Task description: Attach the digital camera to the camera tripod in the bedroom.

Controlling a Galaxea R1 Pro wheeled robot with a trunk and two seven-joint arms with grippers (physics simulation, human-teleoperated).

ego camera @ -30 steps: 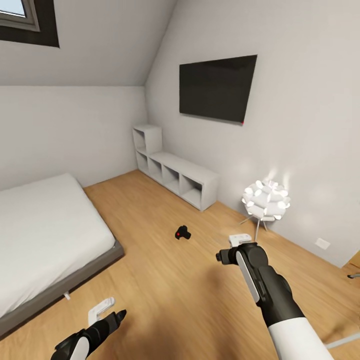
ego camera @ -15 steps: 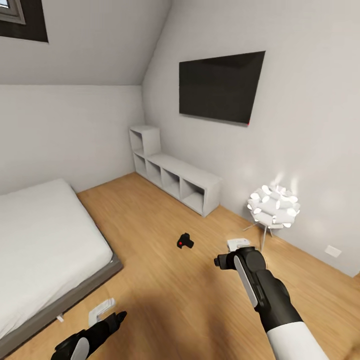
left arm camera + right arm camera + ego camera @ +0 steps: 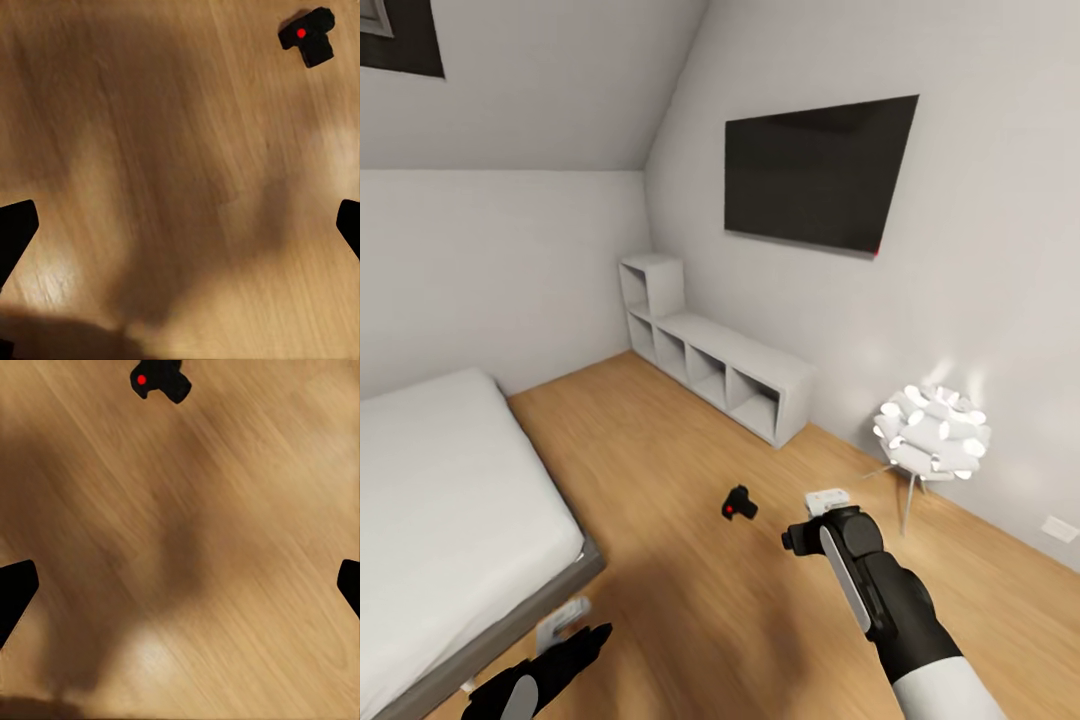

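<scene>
The digital camera [image 3: 738,503] is small and black with a red button. It lies on the light wood floor of the bedroom, between the bed and the floor lamp. It also appears as the digital camera [image 3: 308,37] in the left wrist view and the digital camera [image 3: 160,378] in the right wrist view, far beyond the fingertips. My right gripper [image 3: 810,517] hangs above the floor just right of the camera and apart from it. My left gripper [image 3: 576,640] hovers low beside the bed's corner. Both the left gripper [image 3: 180,225] and the right gripper [image 3: 182,589] stand open over bare planks. The camera tripod is out of view.
A grey bed [image 3: 450,500] with a white mattress fills the left side. White cube shelves [image 3: 720,365] line the right wall under a black wall screen [image 3: 815,175]. A lit white floor lamp [image 3: 932,440] stands at the right. Open floor surrounds the camera.
The whole head view has shifted, so my head moved: shelves, screen and lamp slid right and the digital camera sits lower in view. Both arms hold the same pose.
</scene>
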